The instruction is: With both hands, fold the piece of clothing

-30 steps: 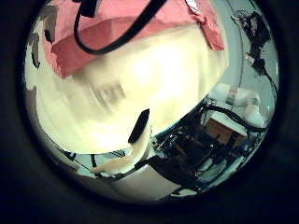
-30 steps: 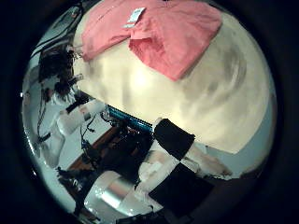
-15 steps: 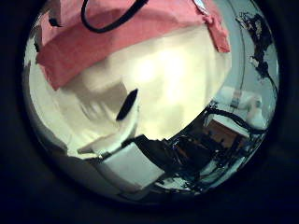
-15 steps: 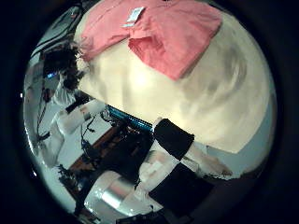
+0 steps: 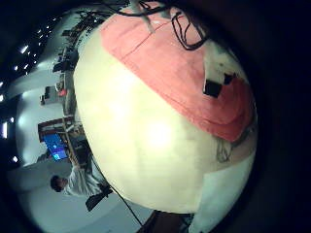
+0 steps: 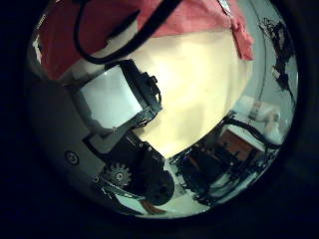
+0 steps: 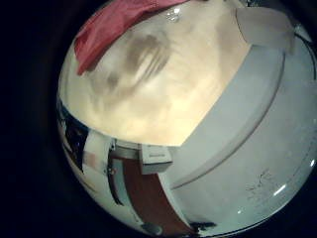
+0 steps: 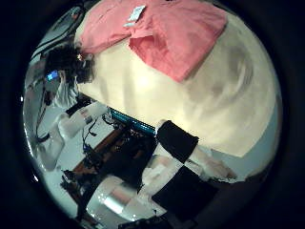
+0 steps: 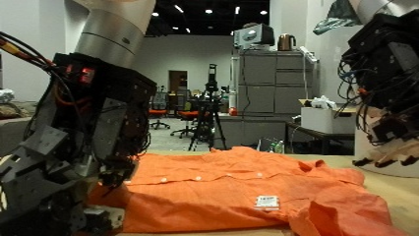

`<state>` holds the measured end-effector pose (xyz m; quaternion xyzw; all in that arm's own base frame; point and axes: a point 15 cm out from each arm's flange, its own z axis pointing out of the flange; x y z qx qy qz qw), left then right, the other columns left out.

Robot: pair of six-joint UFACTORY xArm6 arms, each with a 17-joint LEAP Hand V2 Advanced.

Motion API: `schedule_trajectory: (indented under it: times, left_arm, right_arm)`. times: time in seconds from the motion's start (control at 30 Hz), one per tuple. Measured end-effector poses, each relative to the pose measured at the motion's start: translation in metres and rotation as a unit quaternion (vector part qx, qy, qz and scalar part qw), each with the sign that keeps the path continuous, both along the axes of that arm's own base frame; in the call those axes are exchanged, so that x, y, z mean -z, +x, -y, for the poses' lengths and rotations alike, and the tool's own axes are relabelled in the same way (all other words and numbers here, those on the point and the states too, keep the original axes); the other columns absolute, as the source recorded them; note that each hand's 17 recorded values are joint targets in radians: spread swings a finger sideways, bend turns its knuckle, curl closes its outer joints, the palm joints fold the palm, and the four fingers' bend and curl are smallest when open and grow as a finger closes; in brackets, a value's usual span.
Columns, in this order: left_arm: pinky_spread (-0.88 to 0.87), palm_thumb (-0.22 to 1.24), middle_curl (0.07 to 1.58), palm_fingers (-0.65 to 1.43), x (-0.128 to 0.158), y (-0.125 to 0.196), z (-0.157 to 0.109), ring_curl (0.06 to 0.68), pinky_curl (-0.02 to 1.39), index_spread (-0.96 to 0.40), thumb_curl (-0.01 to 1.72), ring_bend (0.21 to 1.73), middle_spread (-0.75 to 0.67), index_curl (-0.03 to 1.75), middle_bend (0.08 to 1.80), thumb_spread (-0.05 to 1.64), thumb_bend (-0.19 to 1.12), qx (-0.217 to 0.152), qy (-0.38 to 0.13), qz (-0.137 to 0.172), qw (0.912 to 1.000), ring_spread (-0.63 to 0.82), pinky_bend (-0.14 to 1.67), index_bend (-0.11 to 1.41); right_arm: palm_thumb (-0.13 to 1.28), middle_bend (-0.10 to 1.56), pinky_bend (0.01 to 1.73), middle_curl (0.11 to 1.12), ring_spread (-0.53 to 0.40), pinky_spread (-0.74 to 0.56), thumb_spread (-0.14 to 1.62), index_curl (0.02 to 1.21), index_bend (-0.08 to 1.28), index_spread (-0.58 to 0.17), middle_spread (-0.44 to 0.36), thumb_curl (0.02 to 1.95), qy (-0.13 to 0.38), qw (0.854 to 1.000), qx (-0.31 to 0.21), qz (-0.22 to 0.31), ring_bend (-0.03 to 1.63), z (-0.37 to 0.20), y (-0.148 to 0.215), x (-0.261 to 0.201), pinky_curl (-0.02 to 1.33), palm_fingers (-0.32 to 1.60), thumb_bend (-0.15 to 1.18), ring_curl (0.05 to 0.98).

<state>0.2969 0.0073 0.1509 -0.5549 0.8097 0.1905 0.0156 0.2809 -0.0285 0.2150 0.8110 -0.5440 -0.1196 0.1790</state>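
Note:
An orange shirt (image 9: 222,182) lies spread flat on the tan table (image 9: 397,192), a white label (image 9: 268,203) near its front edge. My left hand (image 9: 79,147) is low over the shirt's end, its fingers bent downward close to the cloth's edge and holding nothing that I can see. In the left thumb side view one of its fingers (image 6: 115,110) reaches across, with the shirt (image 6: 189,15) beyond. My right hand (image 9: 387,88) hangs well above the shirt's other end with its fingers relaxed. From the right palm the shirt (image 8: 162,33) looks far off.
Grey cabinets (image 9: 269,98) and a box (image 9: 321,116) stand behind the table. The table's edge (image 8: 124,110) runs below the right palm. Bare tabletop (image 5: 146,136) lies beside the shirt (image 5: 165,58).
The left hand's finger has swung far in across its thumb side view, where only a tip showed before. The right palm view has hardly shifted.

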Motion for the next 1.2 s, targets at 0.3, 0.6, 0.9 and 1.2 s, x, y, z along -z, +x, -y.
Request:
schedule_trajectory:
  times: [0.3,0.6,0.9,1.2]
  left_arm:
    - [-0.75,0.56,0.61,1.15,-0.022,-0.001,0.002,0.392,0.48,-0.61,0.29,0.91,-0.54,0.66,0.99,1.11,-0.02,0.010,0.009,0.002,0.9999,-0.58,0.92,0.50]
    - [-0.76,0.56,0.60,1.13,-0.021,-0.004,0.002,0.413,0.49,-0.63,0.27,0.91,-0.53,0.71,1.01,1.13,-0.02,0.009,0.006,-0.002,0.9999,-0.59,0.92,0.47]
    - [-0.76,0.56,0.60,1.13,-0.027,0.001,0.003,0.423,0.50,-0.64,0.27,0.90,-0.53,0.76,1.01,1.13,-0.02,0.012,0.004,0.005,0.9999,-0.59,0.91,0.45]
    - [-0.77,0.57,0.60,1.13,-0.029,-0.002,0.000,0.430,0.50,-0.66,0.27,0.89,-0.53,0.79,1.01,1.14,-0.02,0.015,0.004,-0.001,0.9999,-0.59,0.90,0.43]
  right_arm:
    - [0.57,0.23,0.26,0.37,-0.049,0.15,1.06,0.29,0.16,-0.314,-0.058,0.30,0.005,1.000,-0.012,0.011,0.44,-0.004,0.018,0.021,0.28,0.37,-0.01,0.265]
    - [0.62,0.26,0.27,0.39,-0.093,0.09,0.98,0.29,0.17,-0.317,-0.078,0.33,0.014,0.998,-0.050,0.047,0.46,-0.026,0.041,0.072,0.28,0.37,-0.03,0.267]
    - [0.67,0.30,0.22,0.40,-0.145,0.03,0.92,0.32,0.21,-0.321,-0.108,0.34,0.010,0.998,-0.060,0.025,0.49,-0.043,0.043,0.100,0.25,0.50,-0.02,0.261]
    - [0.82,0.63,0.68,0.56,-0.321,-0.51,0.89,0.48,0.44,-0.424,-0.247,0.38,0.015,0.995,-0.063,0.075,0.84,-0.050,0.065,0.096,0.38,1.44,-0.01,0.411]
